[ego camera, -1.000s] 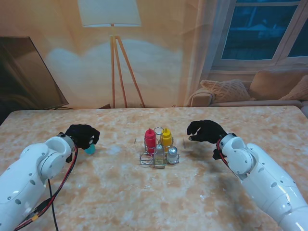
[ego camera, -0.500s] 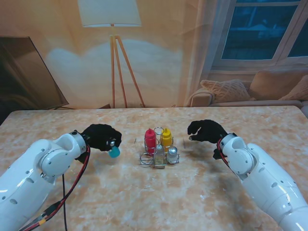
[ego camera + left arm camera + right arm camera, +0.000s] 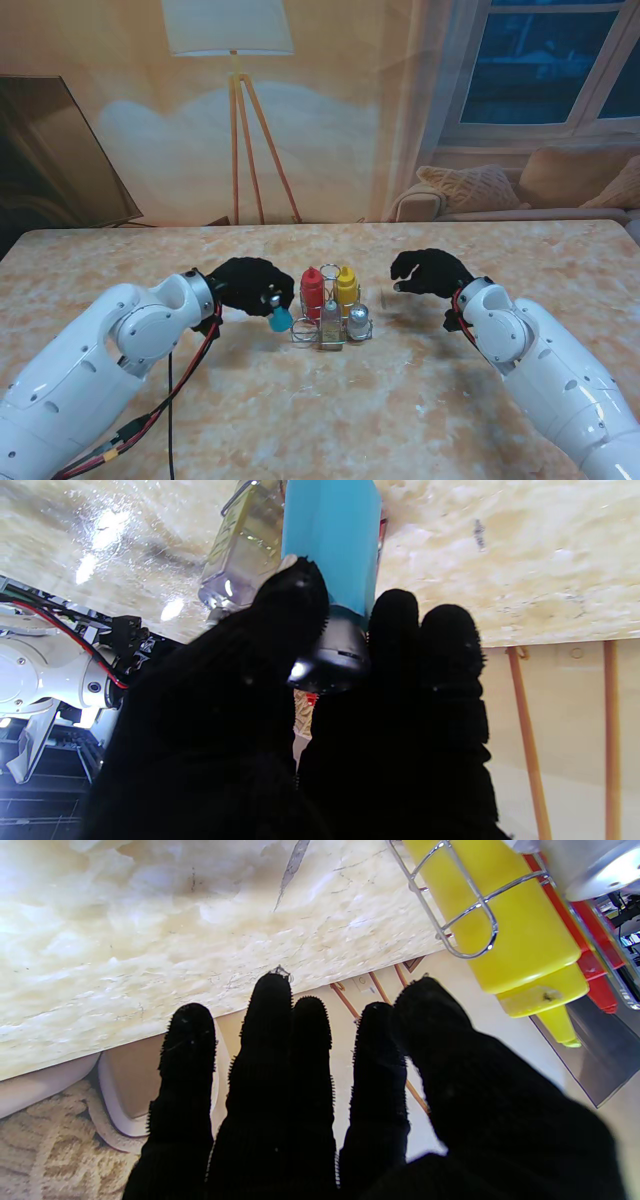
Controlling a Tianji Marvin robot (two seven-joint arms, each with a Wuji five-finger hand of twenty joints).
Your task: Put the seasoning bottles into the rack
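rack (image 3: 331, 325) held our red bottle (image 3: 312, 291), yellow bottle (image 3: 346, 287), two shakers | left hand (image 3: 246, 285) gripped blue bottle (image 3: 280, 319) beside rack | right hand (image 3: 428, 272) empty, fingers spread

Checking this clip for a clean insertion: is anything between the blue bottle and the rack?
Nothing visible lies between them. The left hand holds the blue bottle right at the rack's left edge. The red bottle, yellow bottle and two shakers already fill slots; a free slot can be seen at the front left.
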